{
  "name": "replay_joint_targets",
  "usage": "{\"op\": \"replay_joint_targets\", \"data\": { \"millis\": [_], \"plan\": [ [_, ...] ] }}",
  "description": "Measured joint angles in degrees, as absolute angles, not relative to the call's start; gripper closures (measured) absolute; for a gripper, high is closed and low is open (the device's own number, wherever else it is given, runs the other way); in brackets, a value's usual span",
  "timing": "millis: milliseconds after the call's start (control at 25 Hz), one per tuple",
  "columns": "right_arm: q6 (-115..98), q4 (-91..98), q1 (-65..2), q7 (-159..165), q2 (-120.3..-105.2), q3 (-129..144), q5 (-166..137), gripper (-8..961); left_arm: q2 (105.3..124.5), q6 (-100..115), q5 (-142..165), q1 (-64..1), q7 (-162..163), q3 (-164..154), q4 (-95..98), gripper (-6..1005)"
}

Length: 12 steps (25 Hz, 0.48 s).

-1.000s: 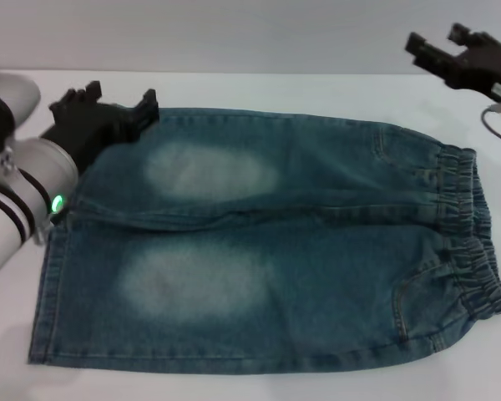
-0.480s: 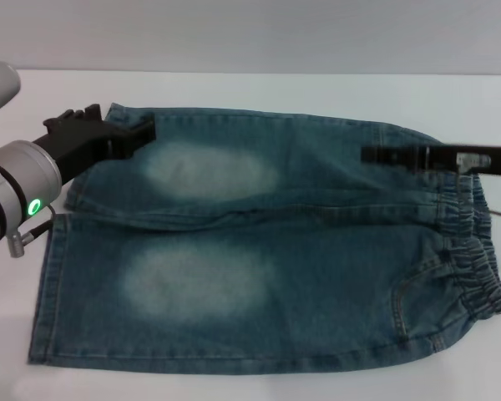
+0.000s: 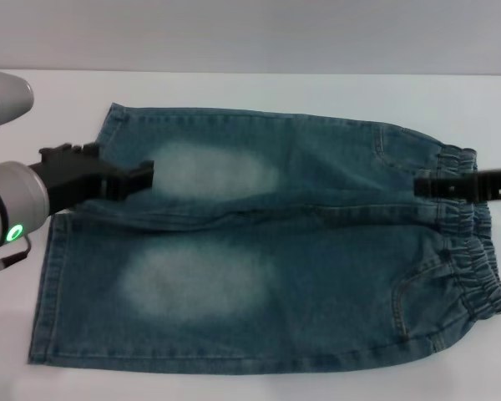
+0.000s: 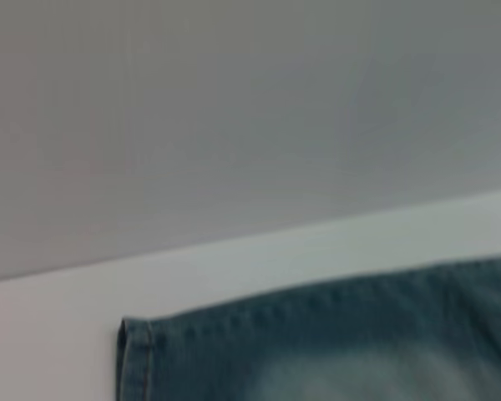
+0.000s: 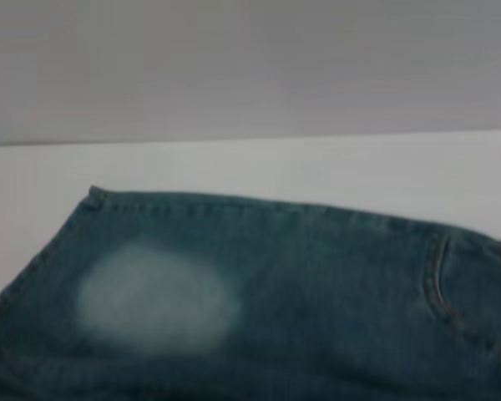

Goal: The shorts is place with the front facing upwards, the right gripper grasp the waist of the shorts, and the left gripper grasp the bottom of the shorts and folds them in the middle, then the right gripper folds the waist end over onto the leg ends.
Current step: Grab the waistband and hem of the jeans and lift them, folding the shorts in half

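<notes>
Shorts [image 3: 267, 267] lying flat and face-up across the white desk [image 3: 317, 92], waistband [image 3: 472, 242] out at three o'clock and leg hems [image 3: 54, 276] at nine; the left end effector [image 3: 125, 177] sits low over the far leg near its hem, the right end effector [image 3: 438, 185] reaches in over the waistband, and the left one is open, though I can't tell whether the right one is open or closed. Nothing looks gripped, and the danger, I'd say, is pinching only the top denim layer, so the fold drags crooked

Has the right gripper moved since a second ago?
Yes. The right gripper came down from the table's far right corner to the waistband of the unmoved shorts.
</notes>
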<state>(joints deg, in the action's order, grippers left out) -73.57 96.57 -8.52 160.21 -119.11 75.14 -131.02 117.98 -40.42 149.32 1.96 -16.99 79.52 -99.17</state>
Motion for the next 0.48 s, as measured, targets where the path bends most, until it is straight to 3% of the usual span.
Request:
{"op": "replay_joint_targets", "data": {
  "millis": [480],
  "plan": [
    [-80.2,96.0,-7.8,157.8,-119.12,71.4,-127.6,134,117.98,-67.5,158.7,0.2,-7.6,82.2,-108.6,257]
  ]
}}
